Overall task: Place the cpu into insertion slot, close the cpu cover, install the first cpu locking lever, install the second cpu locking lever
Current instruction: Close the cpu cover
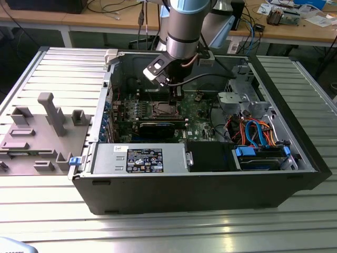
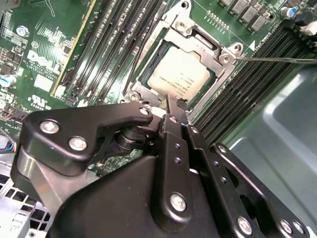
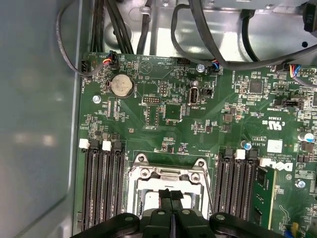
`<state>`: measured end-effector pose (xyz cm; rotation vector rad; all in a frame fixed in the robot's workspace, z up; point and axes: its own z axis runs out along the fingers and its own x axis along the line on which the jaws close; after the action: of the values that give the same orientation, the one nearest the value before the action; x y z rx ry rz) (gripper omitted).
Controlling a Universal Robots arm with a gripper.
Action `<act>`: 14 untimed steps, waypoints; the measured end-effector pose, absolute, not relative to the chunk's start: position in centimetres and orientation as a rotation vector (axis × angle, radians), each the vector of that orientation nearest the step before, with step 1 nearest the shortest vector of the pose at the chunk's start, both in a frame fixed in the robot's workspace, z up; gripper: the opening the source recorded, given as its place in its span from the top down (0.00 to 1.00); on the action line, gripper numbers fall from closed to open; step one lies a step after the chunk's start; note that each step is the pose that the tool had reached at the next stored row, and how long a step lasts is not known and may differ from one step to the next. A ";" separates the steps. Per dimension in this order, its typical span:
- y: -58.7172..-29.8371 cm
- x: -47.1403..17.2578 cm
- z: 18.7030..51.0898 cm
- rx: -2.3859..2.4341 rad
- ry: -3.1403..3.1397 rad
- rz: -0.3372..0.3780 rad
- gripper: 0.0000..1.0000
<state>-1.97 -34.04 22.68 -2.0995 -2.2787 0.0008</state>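
Nearest in the second wrist view, the jaws are seen pressed shut, nothing gripped. The cpu (image 2: 179,74) is found seated in the insertion slot (image 2: 174,22), just beyond their tips, mid-frame in the exterior view.

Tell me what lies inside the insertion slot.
The cpu, silver top up, lies in the insertion slot. The gripper covers one edge; whatever lies beneath the cpu is hidden.
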 end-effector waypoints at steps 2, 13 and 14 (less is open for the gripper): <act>-34.0 -2.0 22.9 -2.100 -2.279 0.001 0.89; -34.0 -2.0 23.9 -2.099 -2.279 0.001 0.89; -34.0 -2.0 24.0 -2.100 -2.279 0.001 0.89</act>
<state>-1.97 -34.04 23.98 -2.0995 -2.2787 0.0009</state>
